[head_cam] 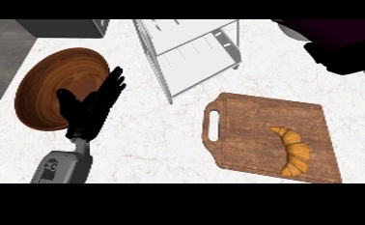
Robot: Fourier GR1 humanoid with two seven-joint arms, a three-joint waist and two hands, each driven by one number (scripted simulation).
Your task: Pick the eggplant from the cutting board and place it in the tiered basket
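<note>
At the upper right edge, a dark purple eggplant hangs above the counter, away from the cutting board. My right hand is curled round the eggplant from below and hides part of it. It is to the right of the white wire tiered basket, which stands at the top centre with its shelves bare. My left hand rests open at the left, fingers up, in front of a wooden bowl.
A croissant lies on the right half of the wooden cutting board, whose handle slot faces left. The round wooden bowl sits at the left. A grey appliance corner shows at the top left.
</note>
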